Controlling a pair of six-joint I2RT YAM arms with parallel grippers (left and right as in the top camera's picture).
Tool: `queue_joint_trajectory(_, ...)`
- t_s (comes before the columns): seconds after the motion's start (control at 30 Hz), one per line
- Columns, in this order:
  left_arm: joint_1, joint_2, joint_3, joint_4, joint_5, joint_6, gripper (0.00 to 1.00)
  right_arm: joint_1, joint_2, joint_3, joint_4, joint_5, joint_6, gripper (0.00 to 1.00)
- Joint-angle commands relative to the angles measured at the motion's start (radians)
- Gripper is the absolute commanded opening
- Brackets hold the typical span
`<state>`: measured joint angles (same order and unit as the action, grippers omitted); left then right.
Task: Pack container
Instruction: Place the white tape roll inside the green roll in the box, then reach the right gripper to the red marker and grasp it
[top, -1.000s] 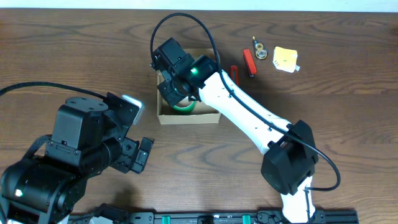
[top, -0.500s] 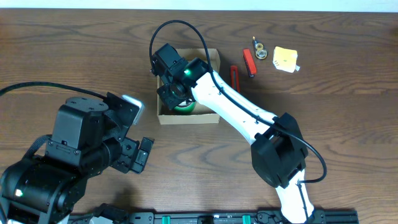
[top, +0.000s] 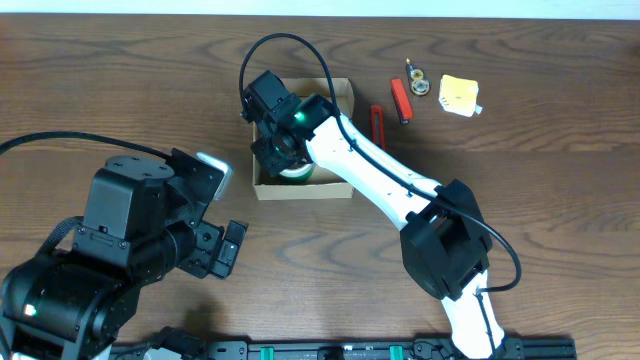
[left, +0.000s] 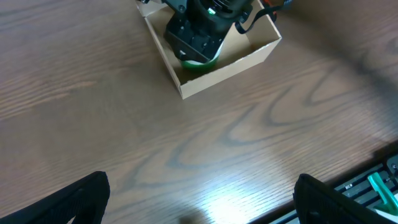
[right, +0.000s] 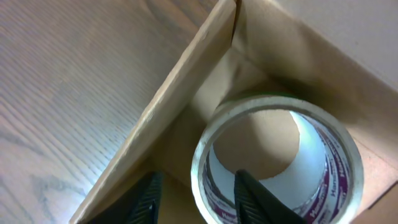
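right tool (right: 198, 186), spread astride wall of tape roll (right: 273, 104), sits inside container (top: 300, 190), far-centre of counter (top: 560, 220). left tool (left: 202, 205) spread, empty. we judge: one item in; red item (top: 401, 100), yellow item (top: 459, 95) & small bits (top: 417, 80) lie outside, unpacked.

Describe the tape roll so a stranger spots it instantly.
Find the tan cardboard box on the wooden table. The tape roll lies flat inside, beneath the right gripper. It alone is a green ring; the red item and yellow item lie outside.
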<state>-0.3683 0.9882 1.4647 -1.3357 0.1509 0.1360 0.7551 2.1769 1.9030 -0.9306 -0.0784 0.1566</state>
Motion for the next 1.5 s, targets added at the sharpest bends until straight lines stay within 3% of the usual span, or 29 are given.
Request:
queue_joint_trajectory(0.0,0.003,-0.001,0.002,-0.003,0.003,0.018,0.95,-0.007,-0.085,0.069,-0.016,-0.007,-0.024,0.41)
queue_joint_trajectory(0.2,0.003,-0.001,0.002,-0.003,0.003,0.018,0.95,-0.082,-0.229,0.114,-0.011,0.095,-0.117,0.47)
queue_joint_trajectory(0.4,0.003,-0.001,0.002,-0.003,0.003,0.018,0.95,-0.243,-0.249,0.11,-0.029,0.157,-0.137,0.5)
queue_joint_trajectory(0.77,0.003,-0.001,0.002,-0.003,0.003,0.018,0.95,-0.468,-0.069,0.106,-0.039,0.148,-0.137,0.51)
queue_joint_trajectory(1.47,0.003,-0.001,0.002,-0.003,0.003,0.018,0.95,-0.589,0.193,0.106,-0.007,0.148,-0.155,0.5)
